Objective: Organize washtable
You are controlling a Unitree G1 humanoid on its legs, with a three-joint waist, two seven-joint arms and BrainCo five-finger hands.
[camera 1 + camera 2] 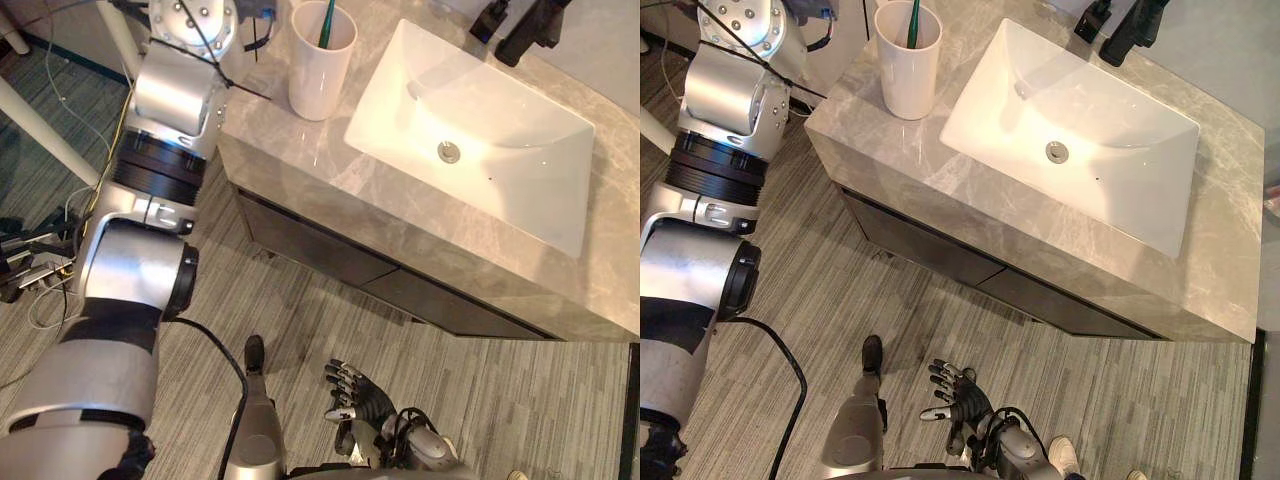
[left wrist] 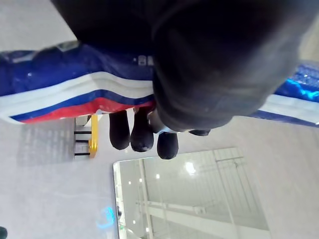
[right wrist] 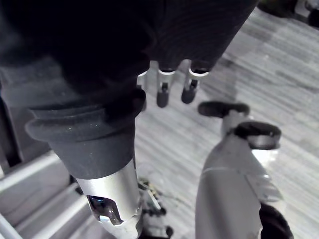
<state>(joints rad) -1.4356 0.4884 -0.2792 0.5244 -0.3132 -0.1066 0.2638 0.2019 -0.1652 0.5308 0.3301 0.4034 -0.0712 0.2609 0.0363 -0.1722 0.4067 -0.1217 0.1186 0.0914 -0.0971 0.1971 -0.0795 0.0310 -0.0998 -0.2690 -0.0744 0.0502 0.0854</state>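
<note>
A white cup with a green toothbrush in it stands on the grey marble washtable, left of the white sink. My left arm reaches up past the table's far left corner. In the left wrist view my left hand has its dark fingertips curled over a blue, white and red tube. My right hand hangs low over the floor in front of the table, its fingers straight and holding nothing.
A black faucet stands behind the sink. Dark drawer fronts run under the counter. Grey striped floor lies in front of the table. White frame legs and loose cables are at the left.
</note>
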